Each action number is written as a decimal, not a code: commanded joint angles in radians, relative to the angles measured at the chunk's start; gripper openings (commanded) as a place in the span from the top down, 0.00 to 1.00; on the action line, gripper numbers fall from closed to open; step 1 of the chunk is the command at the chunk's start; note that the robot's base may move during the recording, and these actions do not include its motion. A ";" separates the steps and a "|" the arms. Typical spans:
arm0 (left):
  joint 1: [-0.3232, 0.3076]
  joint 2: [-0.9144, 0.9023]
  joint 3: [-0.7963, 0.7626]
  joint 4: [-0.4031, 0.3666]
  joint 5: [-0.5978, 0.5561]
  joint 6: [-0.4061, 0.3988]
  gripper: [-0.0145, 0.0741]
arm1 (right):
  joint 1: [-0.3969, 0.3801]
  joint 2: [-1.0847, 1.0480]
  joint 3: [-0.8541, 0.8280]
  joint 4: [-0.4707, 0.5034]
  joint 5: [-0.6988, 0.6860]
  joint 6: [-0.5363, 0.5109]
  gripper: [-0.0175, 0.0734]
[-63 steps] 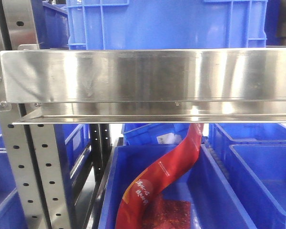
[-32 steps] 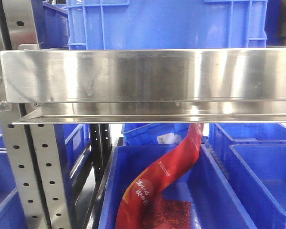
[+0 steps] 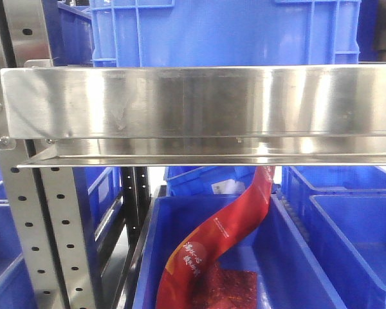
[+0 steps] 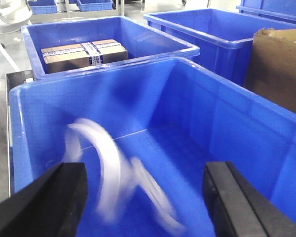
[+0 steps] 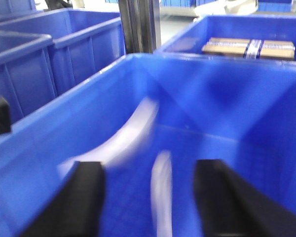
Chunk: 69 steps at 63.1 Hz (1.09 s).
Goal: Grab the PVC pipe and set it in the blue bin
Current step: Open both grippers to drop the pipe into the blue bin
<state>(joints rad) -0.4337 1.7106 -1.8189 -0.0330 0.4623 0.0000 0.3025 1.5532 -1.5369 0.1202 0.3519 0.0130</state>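
Observation:
In the left wrist view two slim white arcs lie in a blue bin (image 4: 212, 123), both smeared by motion: a PVC pipe (image 4: 106, 165) and a second curved piece (image 4: 155, 200) beside it. My left gripper (image 4: 145, 202) hangs open above them, its black fingers (image 4: 44, 202) wide apart and holding nothing. The right wrist view shows a blue bin (image 5: 212, 94) with a PVC pipe (image 5: 126, 136) along the left wall and another white piece (image 5: 162, 192). My right gripper (image 5: 155, 197) is open over that piece, gripping nothing. Neither gripper shows in the front view.
A taped cardboard box (image 4: 84, 52) sits in the bin behind, also seen from the right wrist as the box (image 5: 249, 48). Brown cardboard (image 4: 278, 69) stands at the right. A steel shelf rail (image 3: 199, 103) spans the front view above a red packet (image 3: 212, 244) in a bin.

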 commanded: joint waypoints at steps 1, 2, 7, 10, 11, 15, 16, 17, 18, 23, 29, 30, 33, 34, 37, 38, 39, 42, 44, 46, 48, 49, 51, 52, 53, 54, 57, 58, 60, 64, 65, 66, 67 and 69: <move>-0.003 -0.035 -0.011 -0.001 0.009 0.000 0.53 | 0.000 -0.033 -0.009 0.000 -0.011 -0.005 0.68; -0.003 -0.038 -0.011 -0.001 0.016 0.000 0.57 | 0.000 -0.035 -0.009 0.000 -0.009 -0.005 0.70; -0.003 -0.042 -0.011 0.011 0.042 0.000 0.81 | 0.000 -0.037 -0.009 0.000 0.006 -0.005 0.84; -0.002 -0.042 -0.011 0.018 0.046 0.000 0.94 | 0.000 -0.037 -0.009 0.000 0.016 -0.005 0.94; -0.002 -0.042 -0.011 0.018 0.050 0.000 0.97 | 0.000 -0.038 -0.009 0.000 0.019 -0.005 0.96; -0.002 -0.059 -0.011 0.018 0.093 0.000 0.96 | 0.000 -0.058 -0.009 0.000 0.070 -0.005 0.99; -0.002 -0.068 -0.011 0.018 0.109 0.000 0.96 | 0.000 -0.068 -0.009 0.000 0.081 -0.005 0.99; -0.002 -0.075 -0.011 0.018 0.123 0.000 0.96 | -0.003 -0.074 -0.009 0.000 0.104 -0.005 0.99; -0.002 -0.089 -0.011 0.018 0.156 0.000 0.96 | -0.003 -0.089 -0.009 0.000 0.138 -0.005 0.99; -0.002 -0.137 -0.009 0.018 0.206 0.000 0.96 | -0.003 -0.138 -0.005 -0.002 0.202 -0.005 0.99; -0.002 -0.204 0.009 0.018 0.199 0.000 0.96 | -0.003 -0.203 0.033 -0.010 0.157 -0.005 0.99; -0.002 -0.218 0.015 0.018 0.199 0.000 0.96 | -0.003 -0.212 0.041 -0.013 0.142 -0.005 0.99; -0.002 -0.253 0.045 0.012 0.197 -0.007 0.96 | -0.003 -0.243 0.074 -0.012 0.079 -0.005 0.99; -0.002 -0.264 0.056 0.008 0.197 -0.007 0.96 | -0.003 -0.252 0.084 -0.012 0.065 -0.005 0.99; -0.002 -0.309 0.109 0.002 0.183 -0.007 0.96 | -0.003 -0.289 0.132 -0.012 0.013 -0.005 0.99; -0.002 -0.320 0.126 0.003 0.175 -0.007 0.96 | -0.003 -0.299 0.145 -0.012 0.000 -0.005 0.99; -0.002 -0.339 0.153 0.003 0.161 -0.007 0.96 | -0.003 -0.313 0.166 -0.012 -0.019 -0.005 0.99; -0.002 -0.384 0.222 0.003 0.117 -0.007 0.96 | -0.003 -0.348 0.218 -0.012 -0.062 -0.005 0.99; -0.002 -0.411 0.264 0.003 0.092 -0.007 0.96 | -0.003 -0.369 0.251 -0.012 -0.089 -0.005 0.99; 0.001 -0.444 0.319 0.003 0.055 -0.007 0.96 | -0.003 -0.394 0.293 -0.012 -0.121 -0.005 0.99; 0.003 -0.471 0.363 0.003 0.025 -0.007 0.96 | -0.003 -0.420 0.336 -0.015 -0.146 -0.005 0.99; 0.006 -0.492 0.398 0.003 0.003 -0.007 0.96 | -0.003 -0.431 0.354 -0.018 -0.163 -0.005 0.99; 0.012 -0.526 0.444 -0.003 -0.035 -0.009 0.96 | -0.003 -0.455 0.399 -0.019 -0.184 -0.005 0.99; 0.014 -0.540 0.478 -0.007 -0.050 -0.011 0.96 | -0.003 -0.470 0.427 -0.019 -0.199 -0.005 0.99; 0.018 -0.561 0.501 -0.013 -0.073 -0.011 0.96 | -0.003 -0.479 0.446 -0.019 -0.208 -0.005 0.99; 0.021 -0.575 0.535 -0.018 -0.089 -0.011 0.96 | -0.003 -0.494 0.474 -0.019 -0.222 -0.005 0.99; 0.038 -0.632 0.612 -0.032 -0.151 -0.011 0.96 | -0.003 -0.527 0.542 -0.019 -0.258 -0.005 0.99; 0.042 -0.646 0.644 -0.035 -0.166 -0.011 0.96 | -0.003 -0.537 0.560 -0.019 -0.273 -0.005 0.99; 0.055 -0.681 0.696 -0.040 -0.202 -0.011 0.96 | -0.003 -0.562 0.606 -0.019 -0.298 -0.005 0.99; 0.085 -0.746 0.784 -0.044 -0.254 -0.011 0.96 | -0.003 -0.617 0.683 -0.019 -0.325 -0.005 0.99; 0.097 -0.760 0.802 -0.048 -0.262 -0.011 0.96 | -0.003 -0.631 0.699 -0.019 -0.327 -0.005 0.99; 0.106 -0.782 0.829 -0.050 -0.271 -0.011 0.96 | -0.003 -0.651 0.720 -0.019 -0.327 -0.005 0.99; 0.120 -0.796 0.846 -0.050 -0.274 -0.011 0.96 | -0.003 -0.664 0.734 -0.019 -0.324 -0.005 0.99; 0.139 -0.825 0.878 -0.050 -0.276 -0.011 0.96 | -0.003 -0.702 0.767 -0.019 -0.319 -0.005 0.99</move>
<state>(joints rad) -0.3366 0.9610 -1.0230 -0.0683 0.2484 0.0000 0.3025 0.9293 -0.8310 0.1085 0.0775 0.0114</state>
